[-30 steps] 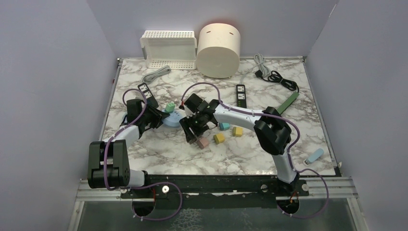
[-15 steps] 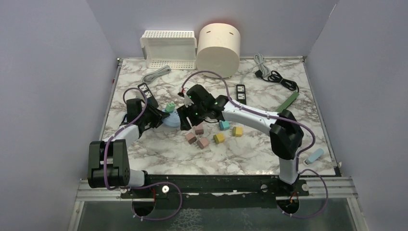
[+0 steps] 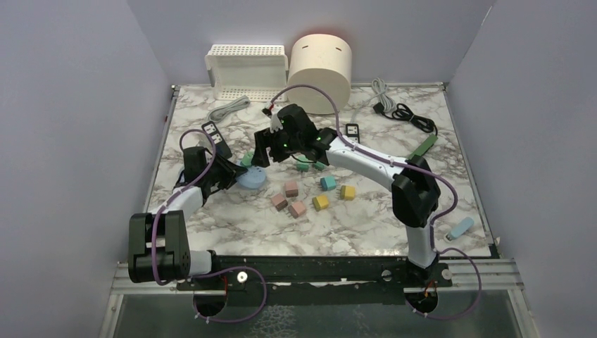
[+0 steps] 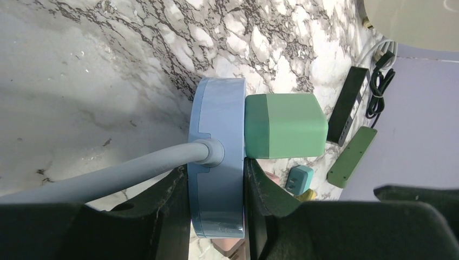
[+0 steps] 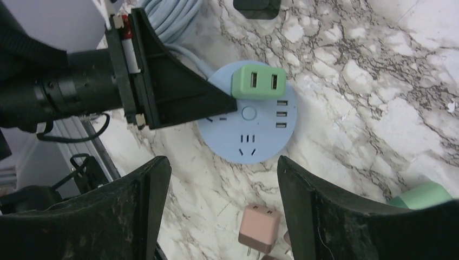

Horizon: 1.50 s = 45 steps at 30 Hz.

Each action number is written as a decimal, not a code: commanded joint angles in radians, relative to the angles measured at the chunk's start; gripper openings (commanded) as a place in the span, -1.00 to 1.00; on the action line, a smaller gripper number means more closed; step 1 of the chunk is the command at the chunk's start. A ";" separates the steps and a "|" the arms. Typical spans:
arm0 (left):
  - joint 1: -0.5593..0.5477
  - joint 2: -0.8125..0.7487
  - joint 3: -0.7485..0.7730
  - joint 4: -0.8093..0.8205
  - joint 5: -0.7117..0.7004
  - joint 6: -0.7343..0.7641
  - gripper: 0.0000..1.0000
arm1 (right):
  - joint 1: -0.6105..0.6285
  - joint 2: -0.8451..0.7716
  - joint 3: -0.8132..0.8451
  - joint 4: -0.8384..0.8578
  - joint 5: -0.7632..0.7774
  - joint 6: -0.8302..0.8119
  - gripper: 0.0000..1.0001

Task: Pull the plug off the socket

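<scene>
the left gripper (image 4: 216, 172) is clamped on the rim of the round blue socket (image 4: 216, 108), left of centre. the green plug (image 4: 284, 125) sits on its far edge, a left finger (image 5: 178, 97) just beside it. the right gripper (image 5: 222, 168) hovers above, wide open and empty. pink adapters (image 3: 288, 198) lie near right.

Left gripper (image 3: 234, 174) clasps the round blue socket (image 3: 253, 179); right gripper (image 3: 260, 155) hovers beside the green plug (image 3: 247, 160), jaws perhaps apart.
</scene>
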 commanded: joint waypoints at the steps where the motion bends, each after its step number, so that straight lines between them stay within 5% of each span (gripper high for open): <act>1: 0.004 -0.079 -0.011 0.077 0.040 0.038 -1.00 | -0.001 0.075 0.112 0.016 -0.050 0.024 0.56; 32: 0.006 -0.174 -0.082 0.203 0.115 0.020 -1.00 | -0.001 0.255 0.225 0.031 -0.062 0.091 0.49; 45: 0.005 -0.181 -0.089 0.202 0.117 0.034 -1.00 | -0.001 0.312 0.283 0.039 -0.093 0.102 0.19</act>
